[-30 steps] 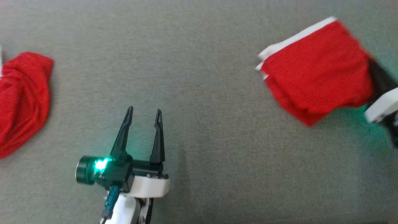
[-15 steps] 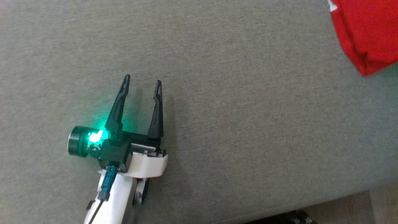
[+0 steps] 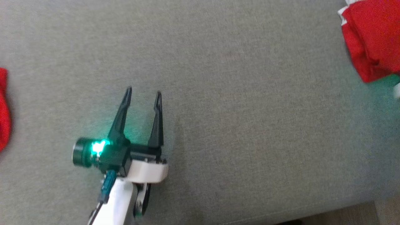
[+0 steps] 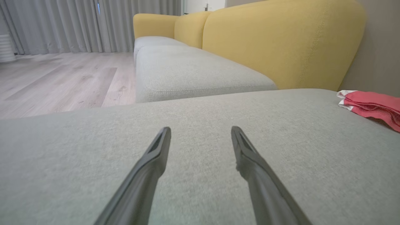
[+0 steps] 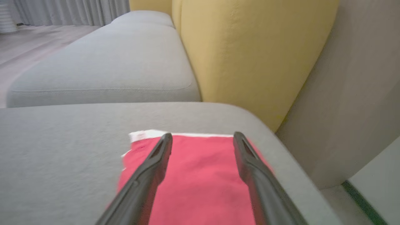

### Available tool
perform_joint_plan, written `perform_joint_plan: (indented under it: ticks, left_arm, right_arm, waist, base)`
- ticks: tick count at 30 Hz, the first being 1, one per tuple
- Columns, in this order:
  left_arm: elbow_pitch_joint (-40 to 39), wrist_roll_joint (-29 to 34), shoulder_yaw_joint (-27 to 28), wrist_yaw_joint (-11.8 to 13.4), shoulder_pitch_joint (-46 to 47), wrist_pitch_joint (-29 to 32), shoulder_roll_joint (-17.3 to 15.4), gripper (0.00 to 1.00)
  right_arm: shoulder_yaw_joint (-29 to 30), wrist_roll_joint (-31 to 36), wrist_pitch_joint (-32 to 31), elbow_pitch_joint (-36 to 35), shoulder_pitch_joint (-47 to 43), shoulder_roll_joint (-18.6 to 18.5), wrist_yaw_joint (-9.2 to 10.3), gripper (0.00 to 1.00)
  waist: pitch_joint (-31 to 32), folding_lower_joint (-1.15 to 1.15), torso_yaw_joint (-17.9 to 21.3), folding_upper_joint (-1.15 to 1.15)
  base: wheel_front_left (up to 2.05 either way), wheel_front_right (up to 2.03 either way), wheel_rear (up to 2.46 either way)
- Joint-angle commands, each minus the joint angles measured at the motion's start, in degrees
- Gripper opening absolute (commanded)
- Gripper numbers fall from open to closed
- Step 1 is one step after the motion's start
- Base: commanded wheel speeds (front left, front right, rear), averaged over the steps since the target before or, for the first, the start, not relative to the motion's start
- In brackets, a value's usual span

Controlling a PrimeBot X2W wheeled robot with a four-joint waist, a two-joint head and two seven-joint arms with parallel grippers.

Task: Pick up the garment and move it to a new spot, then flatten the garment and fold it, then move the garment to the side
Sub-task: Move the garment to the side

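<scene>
The garment point(image 3: 372, 40) is red with a white band, folded, and lies flat at the far right end of the grey sofa seat point(image 3: 250, 125). My right gripper point(image 5: 202, 135) stands open just above it, one dark finger over each side of the cloth point(image 5: 200, 175), gripping nothing. My left gripper point(image 3: 143, 91) is open and empty over bare cushion, well to the left of the garment. The left wrist view has its fingers point(image 4: 200, 129) spread, with the garment point(image 4: 372, 104) far off to the right.
Another red cloth point(image 3: 3, 109) lies at the left edge of the seat. Yellow backrests point(image 4: 281, 40) rise behind the cushions, and a wall point(image 5: 359, 93) stands close beyond the garment. The cushion's front edge and floor point(image 3: 387, 212) show at the lower right.
The right gripper has opened and let go of the garment, which now lies on the seat. The head camera has swung, shifting the whole picture. The left gripper stays open.
</scene>
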State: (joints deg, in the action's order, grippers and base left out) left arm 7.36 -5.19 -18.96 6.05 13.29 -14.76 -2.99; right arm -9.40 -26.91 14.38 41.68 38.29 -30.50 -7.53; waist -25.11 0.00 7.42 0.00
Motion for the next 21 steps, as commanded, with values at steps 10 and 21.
perform_joint_plan:
  ticks: [10, 21]
  left_arm:
    - [1.9, -7.39, 2.31, 0.18, -6.84, -0.24, 0.1, 1.0]
    - [0.99, -11.76, 4.65, 0.8, -11.77, -0.24, 0.11, 1.0]
  right_arm:
    - [-3.44, 6.26, 0.61, -12.48, -19.16, 9.96, 0.04, 1.0]
    - [-1.53, 14.06, 0.62, -21.61, -32.7, 19.29, 0.04, 1.0]
  waist:
    - [13.99, 0.0, -5.05, 0.0]
    - [23.8, 0.0, -9.0, 0.0]
  base:
    - [0.0, 0.0, 0.0]
    - [0.0, 0.0, 0.0]
